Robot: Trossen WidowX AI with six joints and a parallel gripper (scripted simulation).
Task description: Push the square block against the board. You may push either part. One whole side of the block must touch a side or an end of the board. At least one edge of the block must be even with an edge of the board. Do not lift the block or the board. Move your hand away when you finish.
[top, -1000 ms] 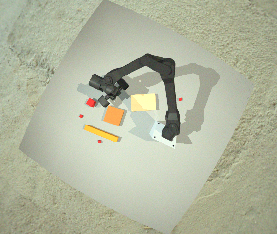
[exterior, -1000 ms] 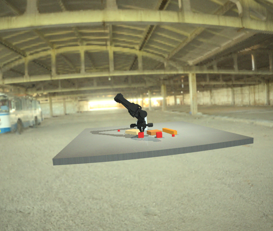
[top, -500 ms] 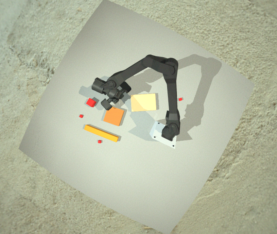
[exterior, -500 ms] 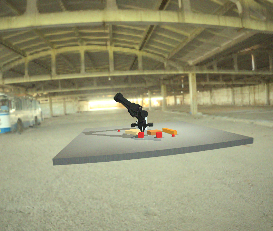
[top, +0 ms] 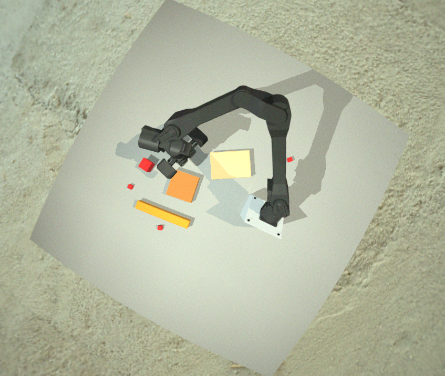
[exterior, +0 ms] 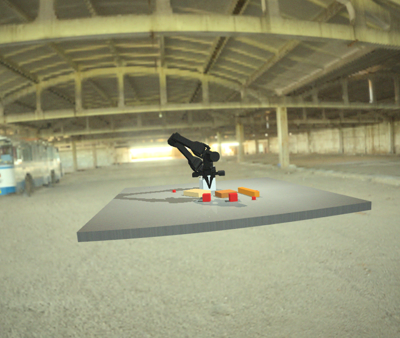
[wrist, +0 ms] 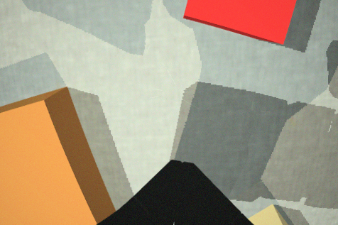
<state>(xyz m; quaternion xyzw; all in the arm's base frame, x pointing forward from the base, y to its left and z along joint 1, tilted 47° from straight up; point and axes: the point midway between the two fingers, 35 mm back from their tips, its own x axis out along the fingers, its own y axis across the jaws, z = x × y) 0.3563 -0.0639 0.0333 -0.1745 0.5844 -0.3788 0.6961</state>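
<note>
The orange square block lies flat on the table. The pale yellow rectangular board lies flat to its right in the top view, apart from it and turned at a different angle; only a corner of the board shows in the wrist view. My gripper is shut and empty, its tips low above the table near the gap between the two. In the top view its hand hides the fingertips.
A red cube is in front of the fingers, hidden under the arm from above. Another red cube is beyond the block. A yellow-orange bar and small red cubes lie around.
</note>
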